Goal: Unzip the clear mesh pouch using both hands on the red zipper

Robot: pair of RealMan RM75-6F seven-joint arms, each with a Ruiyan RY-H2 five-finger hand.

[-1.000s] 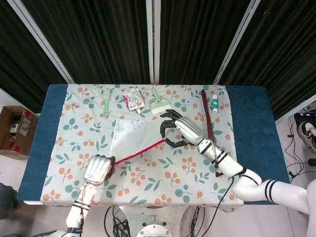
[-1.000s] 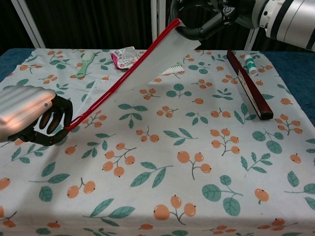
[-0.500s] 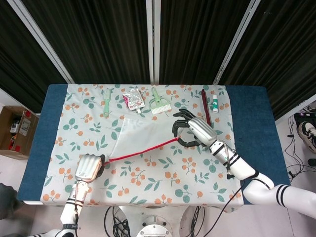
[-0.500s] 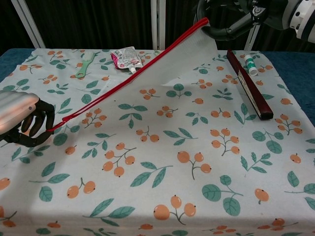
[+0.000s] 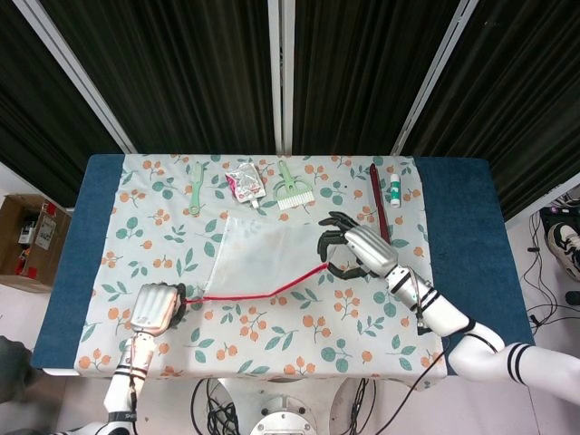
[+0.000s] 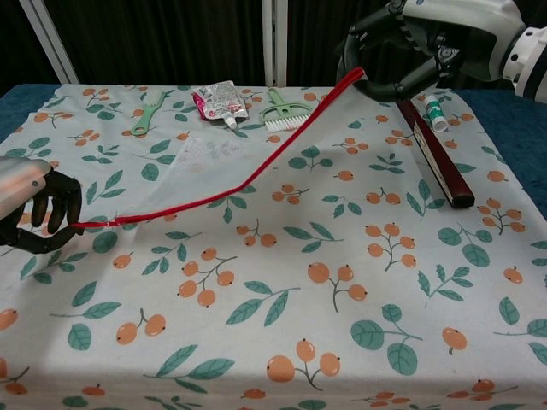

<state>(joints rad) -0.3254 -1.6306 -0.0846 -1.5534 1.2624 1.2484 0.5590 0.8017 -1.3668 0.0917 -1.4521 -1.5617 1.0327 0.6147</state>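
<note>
The clear mesh pouch [image 5: 258, 254] [image 6: 282, 141] lies in the middle of the floral tablecloth, its red zipper [image 5: 263, 290] [image 6: 222, 195] edge stretched between my two hands. My left hand [image 5: 154, 308] [image 6: 30, 209] grips the zipper's left end near the table's front left. My right hand [image 5: 353, 252] [image 6: 410, 51] pinches the zipper's right end and holds that corner lifted off the table. The zipper sags in the middle, low over the cloth.
Along the back of the table lie a green fork [image 5: 196, 186], a pink and silver sachet [image 5: 245, 181] [image 6: 218, 98], a green brush [image 5: 290, 186] [image 6: 280, 113], a dark red bar [image 5: 381, 213] [image 6: 434, 154] and a small white tube [image 5: 395, 188] [image 6: 436, 111].
My left hand has pulled left. My right hand has moved right and lower. The zipper line has dropped from a steep slant to a shallow sagging line.
</note>
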